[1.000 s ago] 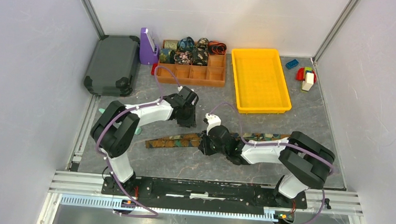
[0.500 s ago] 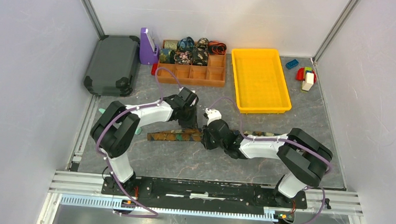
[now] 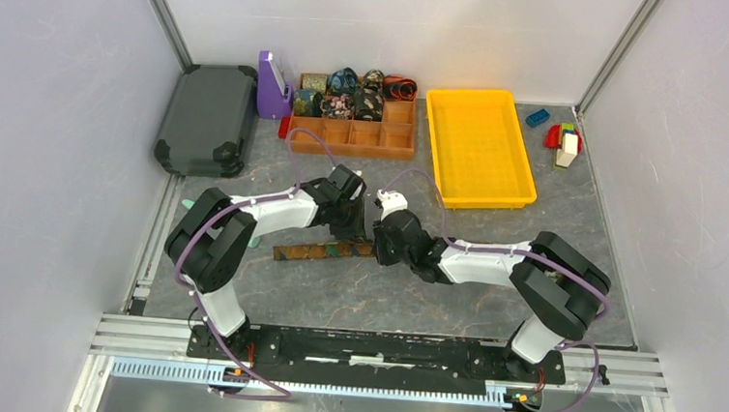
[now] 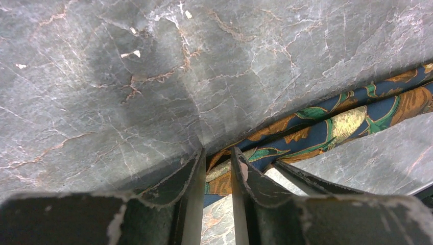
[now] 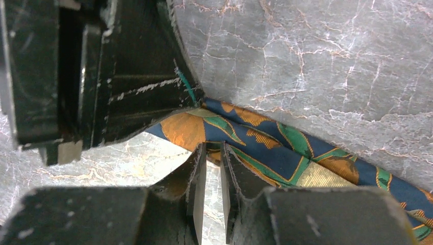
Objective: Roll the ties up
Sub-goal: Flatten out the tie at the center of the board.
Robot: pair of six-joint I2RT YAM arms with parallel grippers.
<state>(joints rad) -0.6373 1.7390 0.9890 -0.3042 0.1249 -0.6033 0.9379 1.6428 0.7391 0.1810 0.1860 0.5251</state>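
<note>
From above, I see the tie [image 3: 323, 252] lying as a flat, narrow strip on the grey marbled table [image 3: 383, 299]. The left gripper [image 3: 347, 232] and the right gripper [image 3: 377, 252] meet near its middle. Coiled ties [image 3: 354, 94] sit in a brown divided box [image 3: 366, 133] beside a yellow plastic tray [image 3: 479, 146].

My left wrist view shows scuffed black fingers [image 4: 191, 173] clamped on a fold of woven fabric, navy with orange, green and gold leaves.

On the right wrist, worn fingers [image 5: 196, 178] pinch the tie's edge.
</note>
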